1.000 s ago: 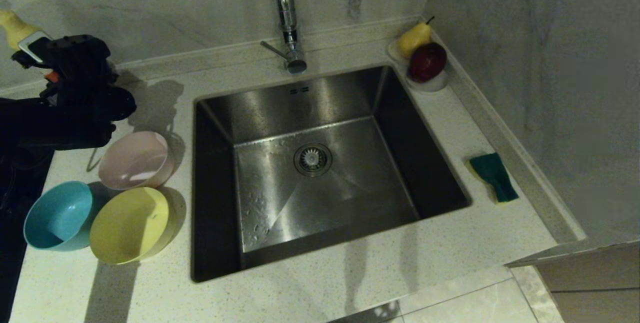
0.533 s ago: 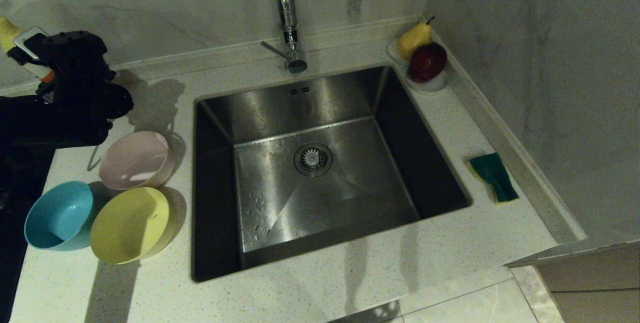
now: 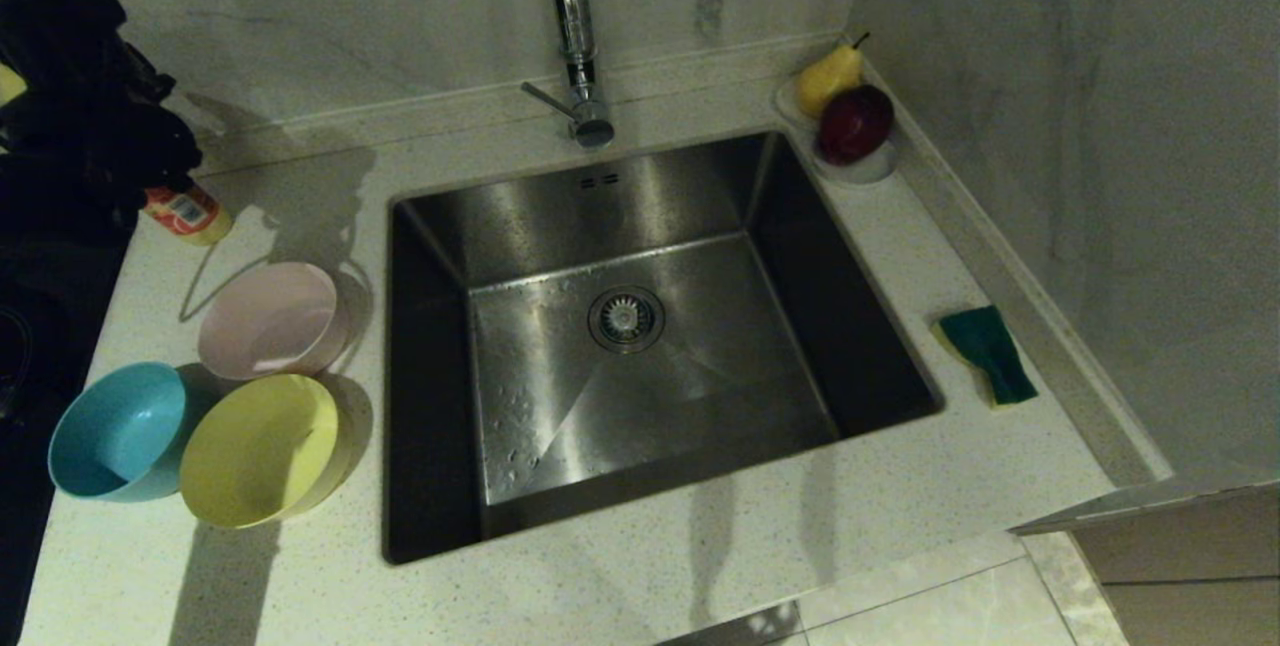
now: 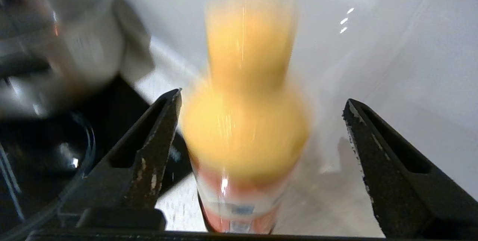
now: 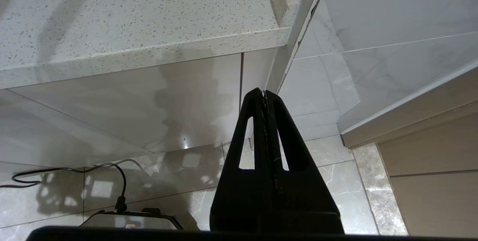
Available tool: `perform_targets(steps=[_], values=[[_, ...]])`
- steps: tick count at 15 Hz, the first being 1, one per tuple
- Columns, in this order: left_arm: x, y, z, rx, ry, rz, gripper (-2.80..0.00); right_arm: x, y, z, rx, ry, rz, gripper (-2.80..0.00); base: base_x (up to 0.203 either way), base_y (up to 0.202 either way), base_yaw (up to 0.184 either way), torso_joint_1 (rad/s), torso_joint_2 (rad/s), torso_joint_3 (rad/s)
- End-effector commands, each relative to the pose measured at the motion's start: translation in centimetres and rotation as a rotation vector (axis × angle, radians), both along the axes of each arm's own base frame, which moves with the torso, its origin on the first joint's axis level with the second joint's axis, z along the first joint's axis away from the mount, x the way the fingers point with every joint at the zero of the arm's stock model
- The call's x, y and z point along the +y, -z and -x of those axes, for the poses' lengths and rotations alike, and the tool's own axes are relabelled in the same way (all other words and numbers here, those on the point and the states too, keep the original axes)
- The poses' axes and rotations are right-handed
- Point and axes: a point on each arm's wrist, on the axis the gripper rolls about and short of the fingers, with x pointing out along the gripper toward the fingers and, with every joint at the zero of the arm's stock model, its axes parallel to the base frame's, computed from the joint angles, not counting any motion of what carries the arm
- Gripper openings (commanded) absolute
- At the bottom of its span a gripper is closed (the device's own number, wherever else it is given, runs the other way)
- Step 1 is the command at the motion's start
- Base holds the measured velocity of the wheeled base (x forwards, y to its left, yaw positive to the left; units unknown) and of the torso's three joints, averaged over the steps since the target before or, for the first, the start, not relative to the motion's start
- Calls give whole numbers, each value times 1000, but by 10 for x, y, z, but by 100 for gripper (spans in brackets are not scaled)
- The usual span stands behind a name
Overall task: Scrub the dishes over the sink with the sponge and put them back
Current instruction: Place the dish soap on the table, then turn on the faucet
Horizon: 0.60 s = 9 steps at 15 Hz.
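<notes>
At bench's back-left, left end effector (image 4: pixel 261 101) gapes wide around, not gripping, bottle (image 4: pixel 244 121); lifting crookedly could topple it.

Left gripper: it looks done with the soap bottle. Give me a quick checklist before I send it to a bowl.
1. Left gripper open: ok, its fingers stand wide apart in the left wrist view.
2. Bottle free of the fingers: ok, a gap shows on both sides.
3. Bottle standing steady on the counter: cannot tell; it is blurred, and the arm hides most of it in the head view.
4. Pink bowl, blue bowl and yellow bowl reachable left of the sink: ok.
5. Sponge on the counter to the right of the sink: ok.
6. Right gripper parked below the counter edge, shut: ok.
</notes>
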Motion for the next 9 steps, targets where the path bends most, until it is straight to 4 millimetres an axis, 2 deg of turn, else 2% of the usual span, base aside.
perform_targets(steps=[1, 3, 4, 6, 8, 9], values=[[-9, -53, 54, -106, 8, -20, 0, 0, 0, 0, -1, 0, 1, -280, 0, 0, 0, 0, 0, 0], [-15, -80, 91, -121, 32, -32, 0, 0, 0, 0, 0, 0, 1, -280, 0, 0, 0, 0, 0, 0], [-18, -91, 109, -120, 46, -38, -280, 0, 0, 0, -1, 0, 1, -280, 0, 0, 0, 0, 0, 0], [-23, -103, 134, -116, 76, -52, -280, 0, 0, 0, -1, 0, 0, -280, 0, 0, 0, 0, 0, 0], [-33, -116, 167, -95, 174, -109, -280, 0, 0, 0, -1, 0, -1, -280, 0, 0, 0, 0, 0, 0], [-42, -119, 194, -52, 253, -149, -280, 0, 0, 0, 0, 0, 1, -280, 0, 0, 0, 0, 0, 0]])
